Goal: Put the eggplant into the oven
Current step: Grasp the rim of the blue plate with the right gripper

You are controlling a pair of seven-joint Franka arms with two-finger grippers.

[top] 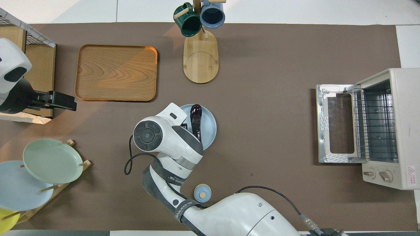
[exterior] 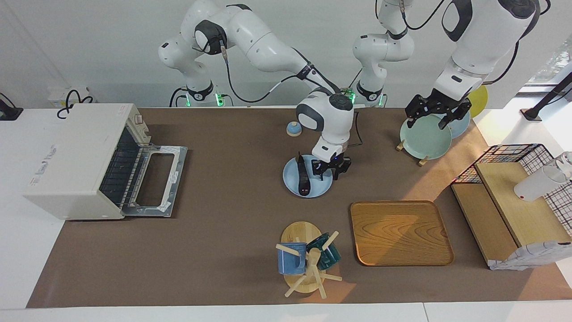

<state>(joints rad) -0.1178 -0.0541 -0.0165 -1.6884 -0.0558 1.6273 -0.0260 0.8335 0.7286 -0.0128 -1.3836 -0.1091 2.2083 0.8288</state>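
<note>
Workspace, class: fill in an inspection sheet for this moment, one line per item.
Surface: brown mat covers the table.
Job's things: eggplant lies on blue plate; oven stands with door down, rack bare.
Clutter: wooden tray, mug tree, plate rack, wire basket.
Claws: right claw low over the plate beside the eggplant; left claw open high between the plate rack and the wooden tray, waiting.
Cables: black cable loops off the right arm.
Surroundings: white wall.

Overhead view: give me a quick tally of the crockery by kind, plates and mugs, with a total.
Plates: 4 (pale blue plate under the eggplant; green plate, blue plate and yellow plate in the rack)
Mugs: 2 (green mug, blue mug)
Total: 6
</note>
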